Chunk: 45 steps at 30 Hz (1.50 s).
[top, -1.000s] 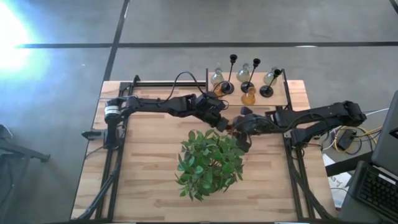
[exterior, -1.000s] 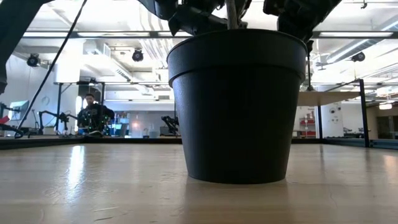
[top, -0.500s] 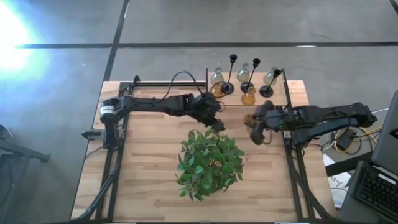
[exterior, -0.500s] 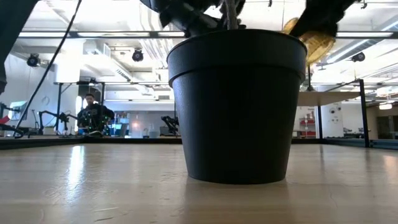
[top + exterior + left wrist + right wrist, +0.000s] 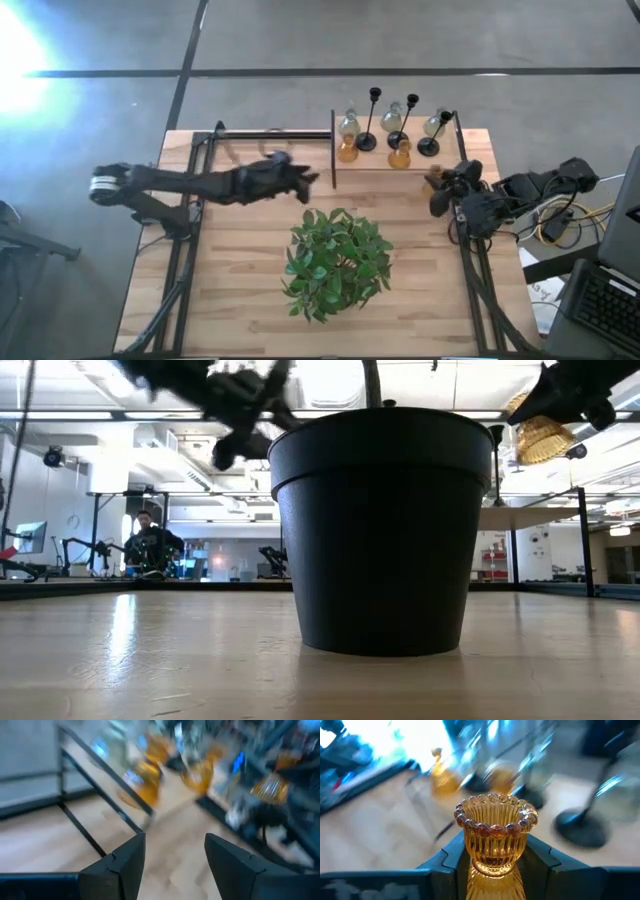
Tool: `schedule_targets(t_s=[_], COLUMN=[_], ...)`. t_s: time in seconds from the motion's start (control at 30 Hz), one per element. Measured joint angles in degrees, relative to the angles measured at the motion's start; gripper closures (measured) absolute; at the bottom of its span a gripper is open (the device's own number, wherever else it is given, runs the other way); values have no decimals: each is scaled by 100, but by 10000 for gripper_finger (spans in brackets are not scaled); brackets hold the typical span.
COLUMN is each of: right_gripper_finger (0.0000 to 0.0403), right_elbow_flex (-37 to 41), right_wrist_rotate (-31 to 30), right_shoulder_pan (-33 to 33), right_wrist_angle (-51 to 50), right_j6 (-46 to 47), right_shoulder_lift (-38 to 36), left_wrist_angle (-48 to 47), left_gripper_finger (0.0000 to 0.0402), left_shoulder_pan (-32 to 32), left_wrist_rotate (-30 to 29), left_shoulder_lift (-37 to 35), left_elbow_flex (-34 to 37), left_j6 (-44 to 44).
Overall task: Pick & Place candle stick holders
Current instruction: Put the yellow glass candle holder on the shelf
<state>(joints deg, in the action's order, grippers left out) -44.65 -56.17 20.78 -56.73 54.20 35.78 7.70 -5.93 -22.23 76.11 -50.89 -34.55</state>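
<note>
Two claws: right claw [image 5: 492,865] grips an amber holder [image 5: 495,837]; left claw [image 5: 175,860] gapes empty.

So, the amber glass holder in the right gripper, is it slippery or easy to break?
Probably both. The amber holder looks like ribbed glass with a beaded rim, so hard squeezing by the right gripper may chip it. Its tapering body could slip between the fingers.

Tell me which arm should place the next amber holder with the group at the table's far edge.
Right. The right gripper is already shut on an amber holder and sits just beside the group. The left gripper is open, empty and farther off over the table.
</note>
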Motion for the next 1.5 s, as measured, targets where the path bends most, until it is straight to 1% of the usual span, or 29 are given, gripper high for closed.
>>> schedule_targets(t_s=[0.1,0.17,0.2,0.27,0.37,0.5,0.6,0.8,0.93,1.03,1.13,1.23,1.33,1.43,1.5], right_gripper_finger=[285,285,285,285,285,285,285,285,285,285,285,285,285,285,285], right_elbow_flex=[119,148,166,215,336,579,741,759,668,519,381,212,165,249,364], right_wrist_rotate=[-1139,-1778,-2026,-2327,-2383,-2679,-2768,-2495,-2490,-2493,-2591,-2637,-2626,-2608,-2609], right_shoulder_pan=[175,196,194,145,18,-170,-286,-342,-548,-708,-851,-961,-976,-969,-971], right_wrist_angle=[9,18,19,-39,-45,-39,-24,-31,-53,-49,-195,-690,-1154,-1202,-1198], right_j6=[51,43,52,99,328,824,882,791,484,73,-108,-1,380,692,716], right_shoulder_lift=[9,98,144,217,246,310,384,327,325,323,249,68,-171,-414,-483], left_wrist_angle=[938,1319,1481,1750,2113,2233,2230,2229,2230,2228,2228,2228,2230,2230,2233], left_gripper_finger=[193,193,193,193,193,193,193,193,193,193,193,193,193,193,193], left_shoulder_pan=[-33,-42,-46,-54,-122,-266,-367,-455,-490,-490,-490,-490,-490,-490,-490], left_wrist_rotate=[-395,-653,-786,-1081,-1342,-1391,-1386,-1370,-1367,-1367,-1367,-1376,-1384,-1386,-1413], left_shoulder_lift=[-537,-771,-871,-1054,-1219,-1289,-1252,-1082,-966,-885,-840,-828,-847,-850,-850], left_elbow_flex=[903,1368,1563,1882,2266,2565,2664,2690,2688,2688,2688,2685,2683,2683,2683], left_j6=[248,701,927,1209,1410,1705,1716,1720,1714,1710,1708,1707,1706,1668,1619])
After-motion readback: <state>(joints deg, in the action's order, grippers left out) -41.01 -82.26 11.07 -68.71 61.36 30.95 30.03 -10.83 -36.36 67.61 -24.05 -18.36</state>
